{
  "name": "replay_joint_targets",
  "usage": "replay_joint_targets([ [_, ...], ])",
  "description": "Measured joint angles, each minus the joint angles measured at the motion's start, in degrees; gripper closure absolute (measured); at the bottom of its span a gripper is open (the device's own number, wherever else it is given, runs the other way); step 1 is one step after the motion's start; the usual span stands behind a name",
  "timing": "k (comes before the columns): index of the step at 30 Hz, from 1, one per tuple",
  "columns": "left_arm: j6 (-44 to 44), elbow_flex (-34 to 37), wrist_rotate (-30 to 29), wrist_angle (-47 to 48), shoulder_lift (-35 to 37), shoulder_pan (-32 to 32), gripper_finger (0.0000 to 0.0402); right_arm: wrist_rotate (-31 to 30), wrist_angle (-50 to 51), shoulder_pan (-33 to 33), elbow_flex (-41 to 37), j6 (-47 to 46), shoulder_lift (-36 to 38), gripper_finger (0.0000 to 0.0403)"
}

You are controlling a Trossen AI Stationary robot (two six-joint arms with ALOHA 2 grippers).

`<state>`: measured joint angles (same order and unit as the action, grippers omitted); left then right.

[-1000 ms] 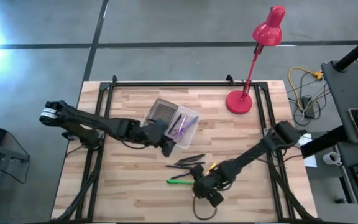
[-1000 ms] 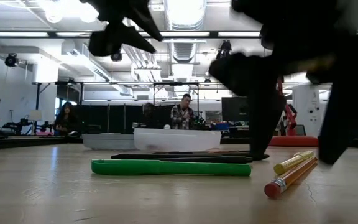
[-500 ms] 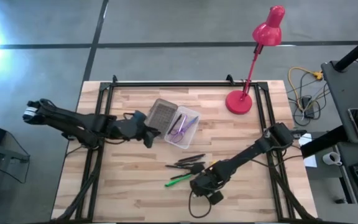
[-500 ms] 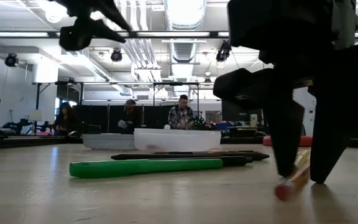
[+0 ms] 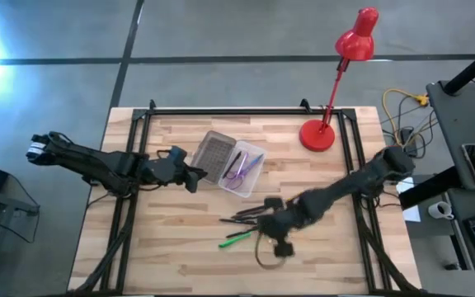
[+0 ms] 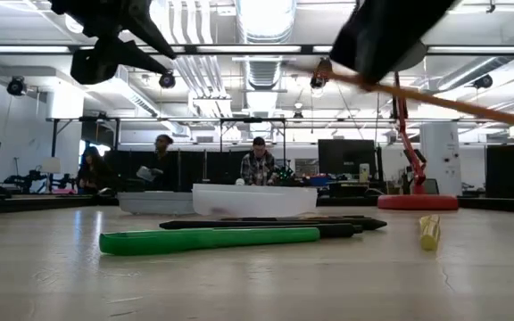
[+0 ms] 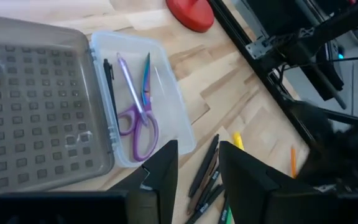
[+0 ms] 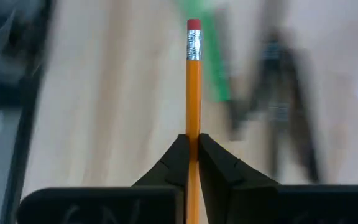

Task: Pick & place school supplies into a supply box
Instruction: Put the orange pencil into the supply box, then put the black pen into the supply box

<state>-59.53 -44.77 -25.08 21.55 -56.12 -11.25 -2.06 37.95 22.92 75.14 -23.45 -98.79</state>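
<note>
Supply box point(image 5: 236, 167) sits open mid-table with the purple scissors point(image 7: 137, 124) already inside, well apart from your right gripper point(image 8: 192, 144), which is clenched on the orange pencil point(image 8: 192, 87) above the loose pens point(image 5: 250, 216). Your left gripper point(image 7: 197, 163) hovers spread beside the lid. That pencil is pinched with a good length sticking out on each side, so a quick swing could twist it loose short of the box.

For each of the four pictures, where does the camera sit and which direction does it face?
High view: above the table, facing straight down; both arms show, left claw beside the supply box.
Low view: at table-top height, facing the room; green pen in front, arms overhead.
Left wrist view: on the left arm, facing the box and purple scissors; its own fingers show.
Right wrist view: on the right arm; right claw grips the pencil.
Shared: high and left wrist views both show the scissors in the box.
</note>
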Motion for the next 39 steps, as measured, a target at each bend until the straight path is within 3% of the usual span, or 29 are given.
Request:
replay_joint_targets([
  [2, 0.0, -0.1, -0.7, -0.7, -0.5, 0.0, 0.0301, -5.8, -0.1, -3.7, -1.3, -10.4, 3.4, 0.0390],
  [8, 0.0, -0.1, -1.0, -3.2, -1.6, 0.0, 0.0301, -20.6, -5.0, -16.8, -10.6, -56.6, 10.7, 0.0390],
  [14, 0.0, -0.1, -1.1, -3.4, -1.7, 0.0, 0.0301, -26.6, -34.8, -23.2, -19.6, -71.6, 10.2, 0.0390],
  [21, 0.0, -0.1, -2.1, -3.4, -1.6, 0.0, 0.0301, -22.6, -37.2, -24.4, -19.8, -82.7, 0.5, 0.0390],
  [26, 0.5, -0.1, -1.3, -3.3, -1.9, 0.0, 0.0301, -18.9, -36.5, -24.8, -15.8, -84.7, -5.3, 0.0383],
  [29, 4.5, 0.1, 4.1, -3.3, -3.0, -0.1, 0.0301, -18.9, -34.2, -24.7, -12.8, -81.9, -7.3, 0.0358],
  [34, 10.3, 0.1, 7.8, -3.5, -7.6, -1.7, 0.0301, -20.4, -28.8, -24.8, -7.4, -72.3, -8.1, 0.0294],
  [39, 25.5, 0.1, 14.8, -7.6, -13.1, -4.0, 0.0301, -20.4, -24.9, -24.7, -4.6, -54.2, -6.1, 0.0241],
])
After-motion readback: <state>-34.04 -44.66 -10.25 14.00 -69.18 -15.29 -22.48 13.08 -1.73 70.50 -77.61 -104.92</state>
